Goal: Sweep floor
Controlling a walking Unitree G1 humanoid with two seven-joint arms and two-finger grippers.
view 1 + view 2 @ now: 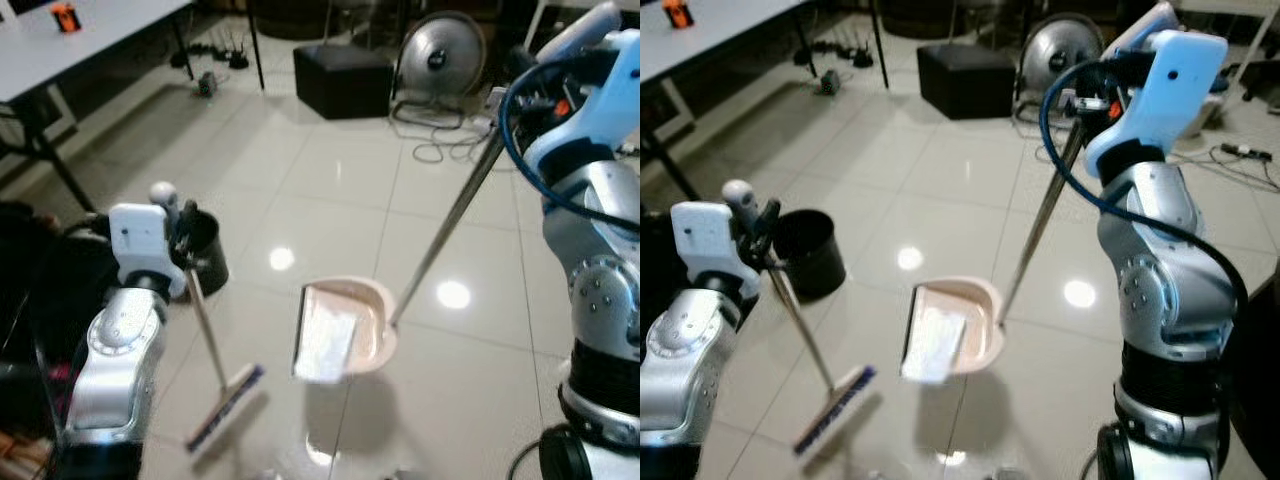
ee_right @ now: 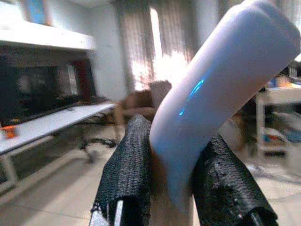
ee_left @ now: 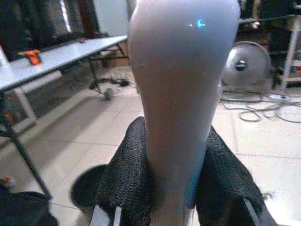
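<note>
As each pincer grips, 1 broom [image 1: 222, 385], 1 dustpan [image 1: 342, 328].

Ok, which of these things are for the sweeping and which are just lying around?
For the sweeping:
broom, held in the left gripper
dustpan, its long handle held in the right gripper
black bin

Just lying about:
fan
black box
cables
table

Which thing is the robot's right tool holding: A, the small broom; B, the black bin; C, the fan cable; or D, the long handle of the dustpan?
D: the right tool is shut on the handle of the dustpan, while the left tool grips the broom.
</note>
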